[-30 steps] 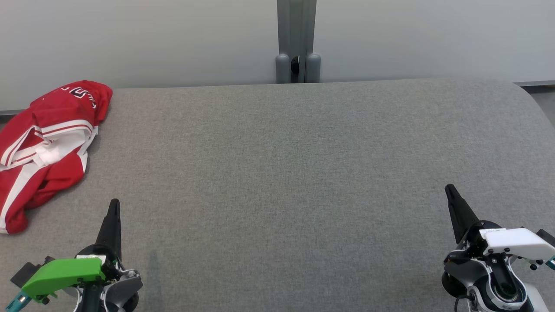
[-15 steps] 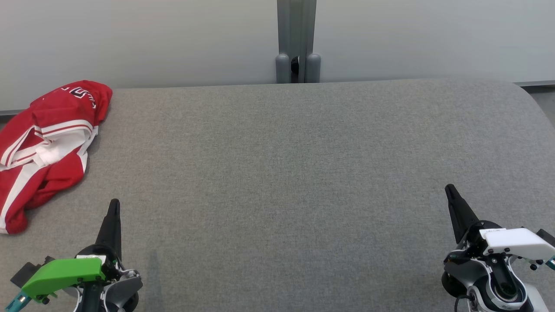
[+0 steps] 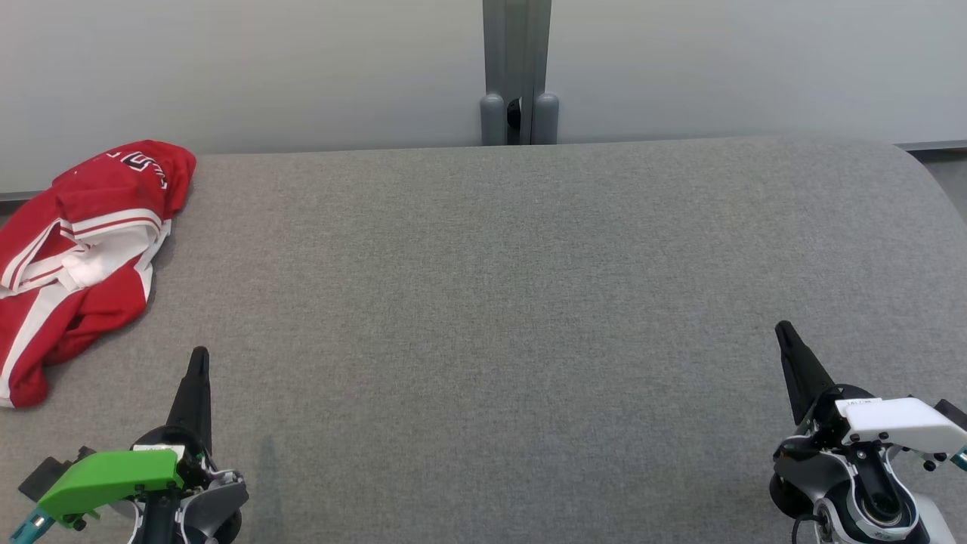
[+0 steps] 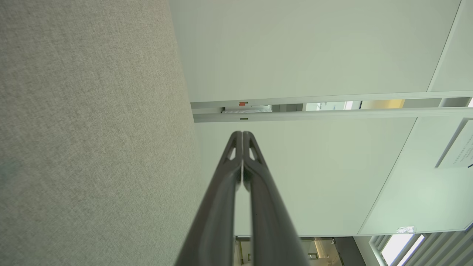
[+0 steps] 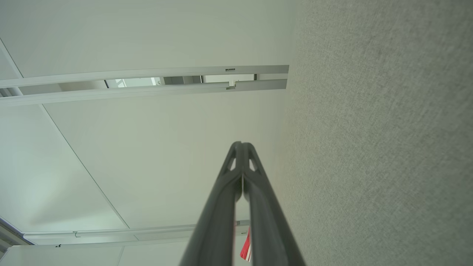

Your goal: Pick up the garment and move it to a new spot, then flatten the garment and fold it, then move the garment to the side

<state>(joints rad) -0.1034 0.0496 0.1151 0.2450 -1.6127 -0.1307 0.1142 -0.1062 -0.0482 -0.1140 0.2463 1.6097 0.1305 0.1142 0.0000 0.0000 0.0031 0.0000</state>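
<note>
Found garment (image 3: 79, 257), red with white stripes and trim, crumpled in a heap at the far-left back corner of the grey cloth-covered table (image 3: 491, 302), cut off by the left edge of the head view. White lettering on the upper fold, unreadable. Not flattened, not folded. Left jaws low at the near left of the table, closed, with both dark fingers (image 3: 195, 393) pressed into a single spike pointing away from the robot, gripping nothing. Green cover (image 3: 109, 476) just behind them. Garment near these jaws but apart, beyond and to their left. Right jaws at the near right, closed likewise, fingers together and leaning slightly left, empty. White cover (image 3: 899, 423) just behind. Well apart from the garment, with most of the bare table between. In the left wrist view, fingertips (image 4: 236, 142) touching at the end with a thin slit lower down, table cloth to one side, pale wall panels (image 4: 314, 48) to the other. In the right wrist view, the same closed pair, plus a small red-and-white sliver of garment showing between the fingers near the bottom edge. Behind the table, a grey upright post (image 3: 517, 72) at centre.
</note>
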